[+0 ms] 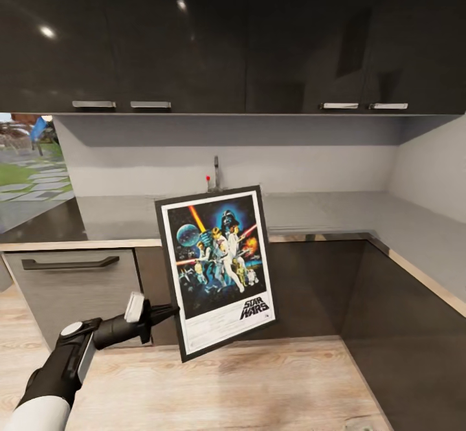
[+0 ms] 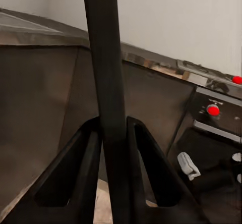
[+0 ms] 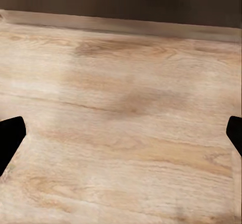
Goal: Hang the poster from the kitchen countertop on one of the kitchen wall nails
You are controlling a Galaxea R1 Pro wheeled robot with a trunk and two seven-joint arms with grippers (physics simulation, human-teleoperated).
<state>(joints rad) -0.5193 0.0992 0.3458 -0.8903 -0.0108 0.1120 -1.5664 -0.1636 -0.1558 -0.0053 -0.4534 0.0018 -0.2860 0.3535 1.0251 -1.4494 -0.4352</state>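
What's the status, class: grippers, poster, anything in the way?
Left gripper shut on poster, held off the countertop, tilted. Right gripper open over wood floor. No nail in sight; nothing blocking.

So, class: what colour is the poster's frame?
Black, thin, around a white border; the poster shows best in the head view.

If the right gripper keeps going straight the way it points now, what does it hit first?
Most likely the wood plank floor. The right gripper points down at it with its fingers spread wide and nothing between them. How far off the floor lies is unclear.
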